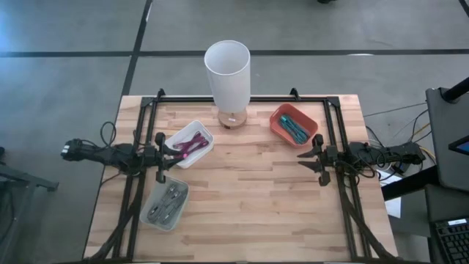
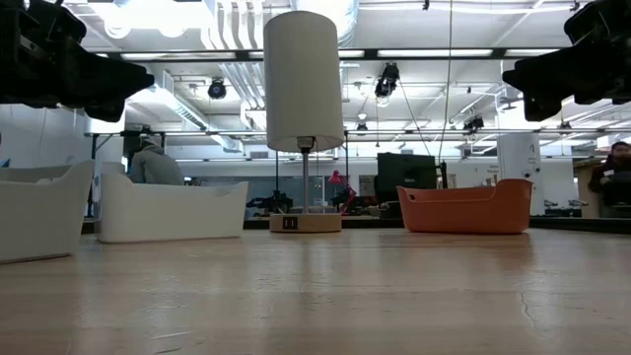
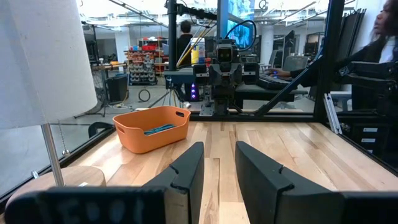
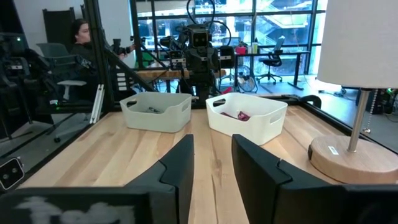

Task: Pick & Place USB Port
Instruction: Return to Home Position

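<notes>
A lamp with a white shade [image 1: 227,67] stands on its round wooden base [image 1: 231,117] at the table's far middle; the base's front shows small ports [image 2: 289,223]. An orange bin [image 1: 294,125] holds teal pieces. A white bin [image 1: 189,144] holds magenta pieces. A second pale bin [image 1: 167,204] holds grey pieces. My left gripper [image 1: 163,155] waits at the left edge, level and open, as its own view [image 3: 219,180] shows. My right gripper [image 1: 311,155] waits at the right edge, level and open [image 4: 211,174]. Neither has anything between its fingers.
A black frame [image 1: 242,97] runs around the wooden tabletop [image 1: 249,198]. The middle and near part of the wood lies bare between the bins. People show in the room beyond, one behind the right arm [image 3: 385,25] and one behind the left arm [image 4: 81,37].
</notes>
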### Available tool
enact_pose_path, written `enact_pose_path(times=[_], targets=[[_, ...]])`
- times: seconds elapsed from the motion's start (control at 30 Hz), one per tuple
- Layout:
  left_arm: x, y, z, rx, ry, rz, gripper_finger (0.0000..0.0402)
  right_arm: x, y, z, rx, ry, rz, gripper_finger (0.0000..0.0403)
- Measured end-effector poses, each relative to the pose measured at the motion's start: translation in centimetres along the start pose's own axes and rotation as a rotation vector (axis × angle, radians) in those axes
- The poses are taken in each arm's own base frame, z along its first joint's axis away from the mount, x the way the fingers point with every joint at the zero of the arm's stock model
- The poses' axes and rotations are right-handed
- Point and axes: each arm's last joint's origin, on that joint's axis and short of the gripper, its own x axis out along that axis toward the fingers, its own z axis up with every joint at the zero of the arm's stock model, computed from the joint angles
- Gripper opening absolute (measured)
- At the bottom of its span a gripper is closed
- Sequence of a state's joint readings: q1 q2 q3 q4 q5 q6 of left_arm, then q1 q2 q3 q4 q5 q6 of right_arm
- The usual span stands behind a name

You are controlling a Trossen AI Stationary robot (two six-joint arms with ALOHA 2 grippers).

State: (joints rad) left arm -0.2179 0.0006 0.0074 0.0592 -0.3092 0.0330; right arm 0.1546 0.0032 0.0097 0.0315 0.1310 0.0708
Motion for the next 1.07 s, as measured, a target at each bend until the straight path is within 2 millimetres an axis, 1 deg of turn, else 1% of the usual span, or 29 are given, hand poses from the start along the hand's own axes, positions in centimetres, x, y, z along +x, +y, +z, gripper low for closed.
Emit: enact_pose_path(times=[0.13, 0.63, 1.07], targets=[[0.0, 0.0, 0.0, 0.0, 0.0, 0.0, 0.0099, 0.0, 0.0, 0.0, -0.003, 0.0, 0.0, 0.0106], [0.0, 0.0, 0.0, 0.0, 0.0, 0.0, 0.0099, 0.0, 0.0, 0.0, -0.003, 0.0, 0.0, 0.0082], [0.0, 0.0, 0.0, 0.0, 0.0, -0.001, 0.0099, 0.0, 0.0, 0.0, 0.0, 0.0, 0.0, 0.0097]])
